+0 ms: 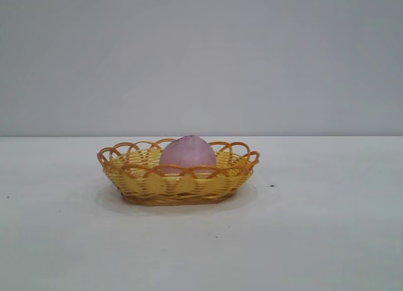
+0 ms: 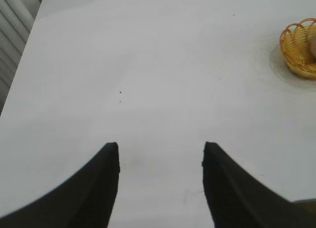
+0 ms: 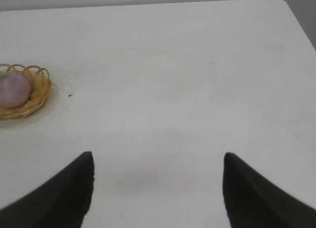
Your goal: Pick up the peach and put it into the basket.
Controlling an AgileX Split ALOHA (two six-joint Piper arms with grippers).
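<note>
Where the white table [image 1: 327, 240] meets a plain pale grey wall [image 1: 201, 58] across the middle of the exterior frame, a shallow oval basket [image 1: 178, 179] sits just left of centre. Its sides are a tight yellow weave, its base a darker brown band, and its rim is a row of open orange-brown loops forming a scalloped edge. Inside it rests the peach [image 1: 187, 155], a matte, dull pink-mauve rounded lump with a slightly pointed top, rising above the rim and narrower than the basket around it. A few tiny dark specks mark the smooth tabletop, one just to the right of the basket.

Neither arm appears in the exterior view. In the left wrist view, the left gripper [image 2: 161, 161] shows as two smooth black curved fingers at the bottom of the frame, spread wide apart with bare table between them and nothing held; the basket shows at the right edge, well apart from them. In the right wrist view, the right gripper [image 3: 158, 169] likewise shows two dark tapered fingers at the bottom corners, wide open and empty, over bare table. The basket with the peach in it lies at the left edge of that frame, well away.
</note>
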